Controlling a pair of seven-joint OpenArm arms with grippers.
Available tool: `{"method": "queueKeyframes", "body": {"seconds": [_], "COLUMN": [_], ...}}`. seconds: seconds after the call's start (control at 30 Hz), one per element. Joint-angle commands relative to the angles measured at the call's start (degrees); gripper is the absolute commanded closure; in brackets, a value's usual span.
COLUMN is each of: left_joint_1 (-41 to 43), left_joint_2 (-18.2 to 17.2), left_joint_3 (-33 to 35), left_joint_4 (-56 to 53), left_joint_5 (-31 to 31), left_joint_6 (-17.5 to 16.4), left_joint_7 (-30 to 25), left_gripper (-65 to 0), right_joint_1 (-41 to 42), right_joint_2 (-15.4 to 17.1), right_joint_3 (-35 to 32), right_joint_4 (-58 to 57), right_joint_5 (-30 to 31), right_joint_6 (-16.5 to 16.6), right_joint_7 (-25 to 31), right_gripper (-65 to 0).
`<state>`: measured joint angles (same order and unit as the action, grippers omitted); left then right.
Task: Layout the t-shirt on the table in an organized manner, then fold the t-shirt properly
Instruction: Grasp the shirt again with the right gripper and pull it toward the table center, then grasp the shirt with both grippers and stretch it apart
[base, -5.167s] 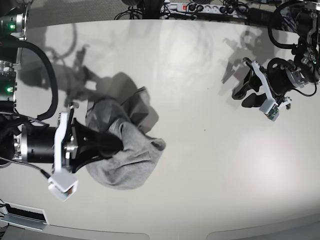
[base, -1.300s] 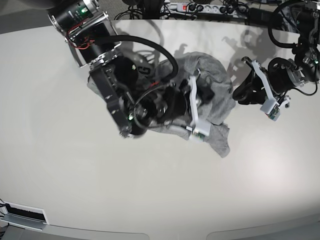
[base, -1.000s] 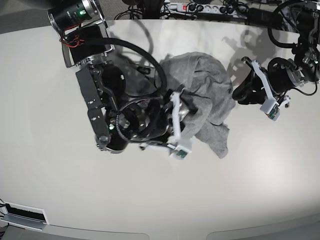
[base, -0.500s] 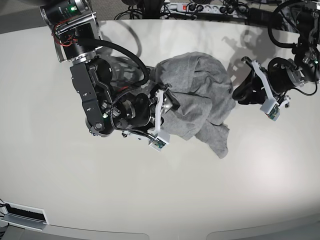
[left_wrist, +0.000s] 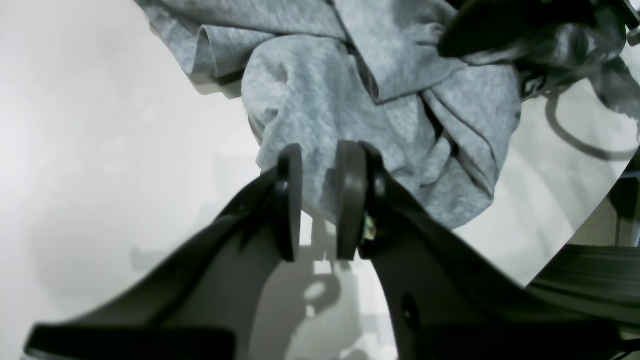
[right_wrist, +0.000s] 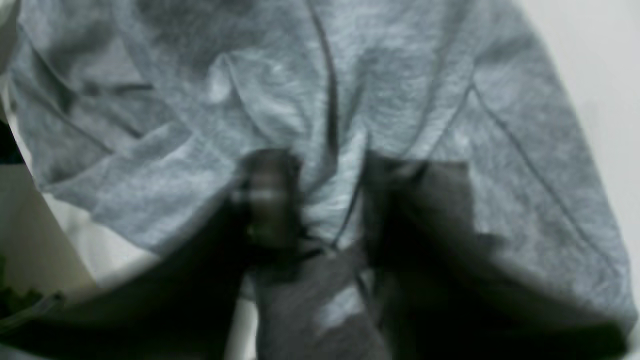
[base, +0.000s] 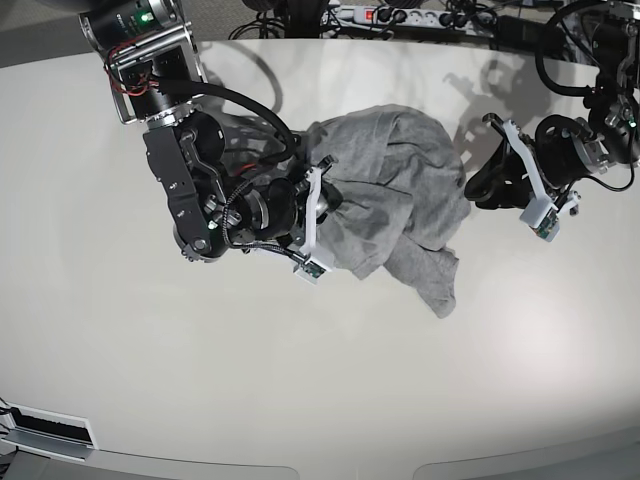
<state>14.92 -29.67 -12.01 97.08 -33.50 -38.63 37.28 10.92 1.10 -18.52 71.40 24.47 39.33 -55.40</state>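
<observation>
Right gripper (base: 325, 215) has slid left to the t-shirt (base: 400, 190) edge at frame centre, jaws pinching cloth to spread it. Left gripper (left_wrist: 320, 220) hovers nearby, jaws slightly apart, empty.

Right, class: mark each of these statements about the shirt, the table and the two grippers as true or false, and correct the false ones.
1. The t-shirt lies spread flat with both sleeves out. False: it is a crumpled heap.
2. The right gripper has its fingers on the shirt's fabric. True.
3. The left gripper grips a fold of the shirt. False: nothing sits between its jaws, and in the base view it is beside the heap.
4. The shirt rests on the off-white table. True.
5. Black lettering shows plainly across the shirt. False: only plain grey cloth shows.
</observation>
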Motion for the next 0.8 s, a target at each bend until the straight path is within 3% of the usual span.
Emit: {"method": "queueKeyframes", "body": {"seconds": [0.0, 0.13, 0.27, 0.33, 0.43, 0.57, 0.7, 0.77], "left_joint_1": [-0.52, -0.50, -0.50, -0.52, -0.50, -0.50, -0.55, -0.85], "left_joint_2": [-0.98, -0.98, -0.98, -0.98, -0.98, -0.96, -0.98, -0.96], "left_joint_3": [-0.39, -0.39, -0.39, -0.39, -0.39, -0.39, -0.39, -0.39], "left_joint_4": [0.90, 0.90, 0.90, 0.90, 0.90, 0.90, 0.90, 0.90], "left_joint_5": [-1.11, -1.09, -1.09, -1.11, -1.03, -1.03, -0.87, -0.92], "left_joint_6": [-0.39, -0.39, -0.39, -0.42, -0.39, -0.39, -0.39, -0.37], "left_joint_7": [-1.68, -1.62, -1.62, -1.64, -1.62, -1.64, -1.68, -1.70], "left_gripper": [-12.5, -12.5, -12.5, -12.5, -12.5, -12.5, -12.5, -12.5], "right_joint_1": [1.90, 3.98, 4.02, 3.23, 1.84, -0.59, -4.11, -5.81], "right_joint_2": [-0.26, -0.26, -0.02, 1.64, 6.43, 13.64, 18.34, 19.71], "right_joint_3": [0.09, 0.22, 0.20, 0.20, 0.20, 0.22, 0.20, 0.20], "right_joint_4": [1.01, 4.72, 14.71, 19.63, 26.73, 34.69, 37.73, 37.73], "right_joint_5": [2.12, 8.85, 19.69, 26.77, 37.51, 47.39, 54.31, 54.77], "right_joint_6": [0.67, 0.67, 0.67, 0.67, 0.67, 0.67, 0.67, 0.67], "right_joint_7": [-0.20, -7.13, -19.65, -24.22, -24.60, -24.60, -24.60, -24.60], "right_gripper": [0.0, 0.0, 0.0, 0.0, 0.0, 0.0, 0.0, 0.0]}}
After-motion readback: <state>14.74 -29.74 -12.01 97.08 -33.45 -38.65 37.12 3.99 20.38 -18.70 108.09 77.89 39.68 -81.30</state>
